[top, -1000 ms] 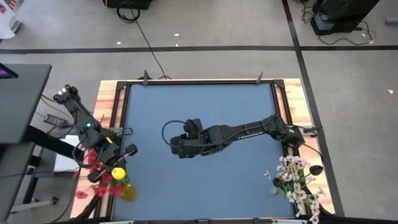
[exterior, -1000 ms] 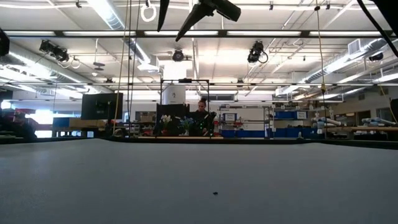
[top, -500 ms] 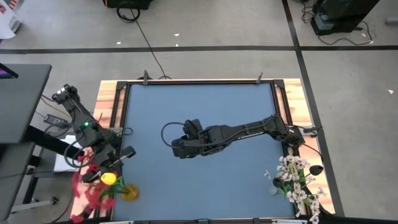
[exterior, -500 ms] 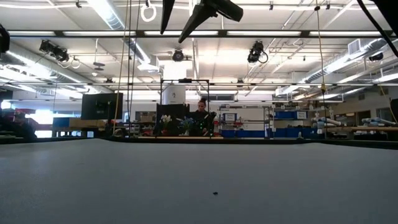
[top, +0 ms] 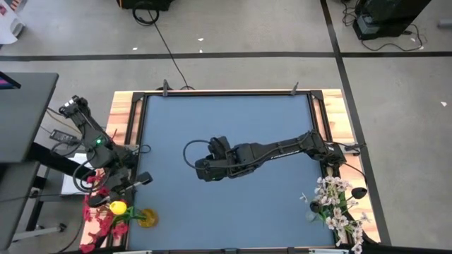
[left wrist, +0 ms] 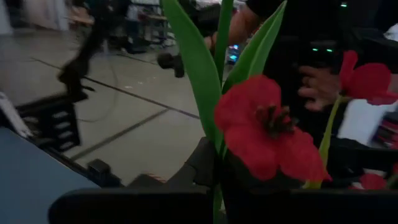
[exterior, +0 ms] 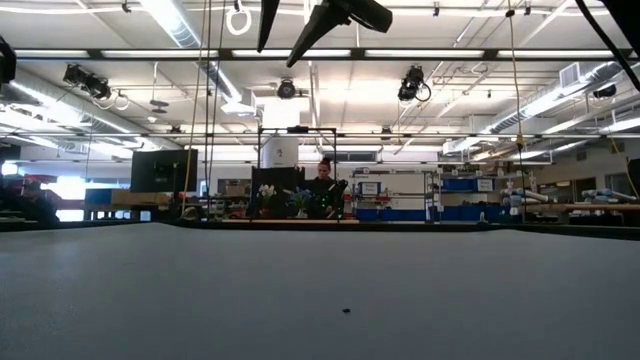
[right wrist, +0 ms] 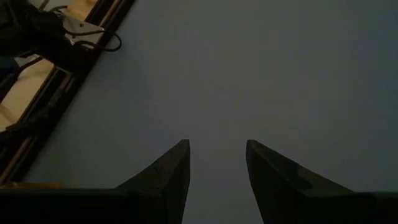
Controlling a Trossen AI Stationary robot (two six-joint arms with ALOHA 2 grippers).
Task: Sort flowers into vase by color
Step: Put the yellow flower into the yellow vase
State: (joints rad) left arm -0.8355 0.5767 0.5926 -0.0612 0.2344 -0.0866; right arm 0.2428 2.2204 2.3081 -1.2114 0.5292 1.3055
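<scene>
From above, the blue worktop lies inside a wooden frame. The left gripper hangs over the front-left corner, beyond the blue surface, above a cluster of red flowers. A yellow tulip sits right at it, just beside a small yellow-tinted vase at the worktop's edge. Its fingers cannot be made out from up here. The right arm reaches in from the right side, its right gripper hovering over the bare middle of the worktop, well apart from any flower. White flowers stand bunched at the front-right corner.

At table height, the grey worktop stretches flat towards a workshop room; dark arm parts enter from above, and a person sits far behind.

The left wrist view is filled by a red bloom with broad green leaves rising close in front of the camera — the left gripper is clenched, though whether it pinches a stalk is hidden behind the bloom. Another red flower shows nearby, and a person's hand lies beyond.

The right wrist view shows the right gripper with fingers spread apart — released, nothing between them, only blue worktop ahead.
</scene>
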